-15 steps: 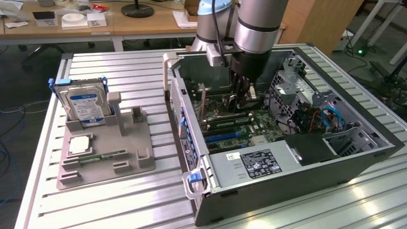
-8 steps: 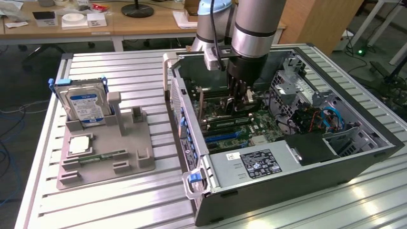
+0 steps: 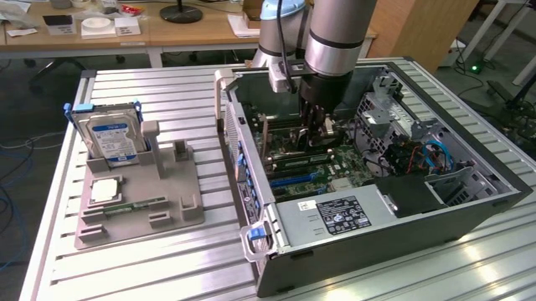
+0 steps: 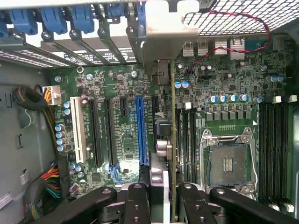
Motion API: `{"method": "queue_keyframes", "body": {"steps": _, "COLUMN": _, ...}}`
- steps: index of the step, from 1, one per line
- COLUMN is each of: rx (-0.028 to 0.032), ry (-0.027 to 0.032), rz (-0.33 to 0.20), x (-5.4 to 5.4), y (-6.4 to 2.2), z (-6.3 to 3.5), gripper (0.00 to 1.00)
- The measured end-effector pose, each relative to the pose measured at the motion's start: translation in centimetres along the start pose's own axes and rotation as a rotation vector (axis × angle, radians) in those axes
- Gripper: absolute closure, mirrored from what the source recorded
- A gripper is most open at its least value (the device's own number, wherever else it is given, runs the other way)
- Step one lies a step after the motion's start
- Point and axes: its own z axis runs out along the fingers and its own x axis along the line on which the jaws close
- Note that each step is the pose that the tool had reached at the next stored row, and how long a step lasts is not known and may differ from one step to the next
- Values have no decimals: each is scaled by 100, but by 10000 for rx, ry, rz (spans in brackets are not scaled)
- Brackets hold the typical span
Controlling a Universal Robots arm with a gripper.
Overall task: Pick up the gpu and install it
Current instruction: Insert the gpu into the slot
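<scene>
Exterior view: the arm reaches down into the open PC case (image 3: 469,210) on the worktop (image 3: 167,263), and the tool (image 3: 318,135) sits low over the motherboard, clamped on the gpu (image 3: 299,139), which stands on edge. Off to this view's left, a hard drive (image 3: 110,137) stands upright in a grey holder (image 3: 138,207).

Wrist view: the tool (image 4: 164,196) is partly closed, fingers (image 4: 138,205) pinching the gpu (image 4: 161,140) edge-on, bracket up at the rear slots, just beside the blue slot (image 4: 140,130). CPU socket (image 4: 227,164) is further over.
</scene>
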Motion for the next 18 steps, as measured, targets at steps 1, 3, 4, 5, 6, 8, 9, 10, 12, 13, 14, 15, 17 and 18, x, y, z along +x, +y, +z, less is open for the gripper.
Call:
{"method": "queue_keyframes", "body": {"steps": 1, "rx": 0, "ry": -2, "rz": -1, "x": 11, "y": -1, "z": 0, "gripper": 72}}
{"method": "queue_keyframes", "body": {"steps": 3, "rx": -1, "ry": 1, "rz": -1, "x": 42, "y": -4, "z": 0, "gripper": 72}}
{"method": "queue_keyframes", "body": {"steps": 4, "rx": -1, "ry": 1, "rz": -1, "x": 63, "y": -5, "z": 0, "gripper": 72}}
{"method": "queue_keyframes", "body": {"steps": 5, "rx": -1, "ry": 0, "rz": -1, "x": 88, "y": -7, "z": 1, "gripper": 72}}
{"method": "queue_keyframes", "body": {"steps": 6, "rx": -1, "ry": 0, "rz": -1, "x": 110, "y": -9, "z": 1, "gripper": 72}}
{"method": "queue_keyframes", "body": {"steps": 8, "rx": -1, "ry": 1, "rz": -8, "x": 132, "y": -11, "z": 3, "gripper": 72}}
{"method": "queue_keyframes", "body": {"steps": 9, "rx": 0, "ry": -1, "rz": -36, "x": 134, "y": -10, "z": 7, "gripper": 72}}
{"method": "queue_keyframes", "body": {"steps": 10, "rx": -1, "ry": -3, "rz": -101, "x": 135, "y": -10, "z": 15, "gripper": 72}}
{"method": "queue_keyframes", "body": {"steps": 12, "rx": -3, "ry": -9, "rz": -298, "x": 135, "y": -9, "z": 40, "gripper": 72}}
{"method": "queue_keyframes", "body": {"steps": 13, "rx": -3, "ry": -13, "rz": -358, "x": 135, "y": -9, "z": 55, "gripper": 72}}
{"method": "queue_keyframes", "body": {"steps": 14, "rx": -4, "ry": -12, "rz": -368, "x": 135, "y": -8, "z": 69, "gripper": 72}}
{"method": "queue_keyframes", "body": {"steps": 15, "rx": -4, "ry": -13, "rz": -369, "x": 135, "y": -7, "z": 79, "gripper": 72}}
{"method": "queue_keyframes", "body": {"steps": 17, "rx": -5, "ry": -11, "rz": -349, "x": 137, "y": 8, "z": 85, "gripper": 72}}
{"method": "queue_keyframes", "body": {"steps": 18, "rx": -4, "ry": -12, "rz": -333, "x": 138, "y": 22, "z": 88, "gripper": 72}}
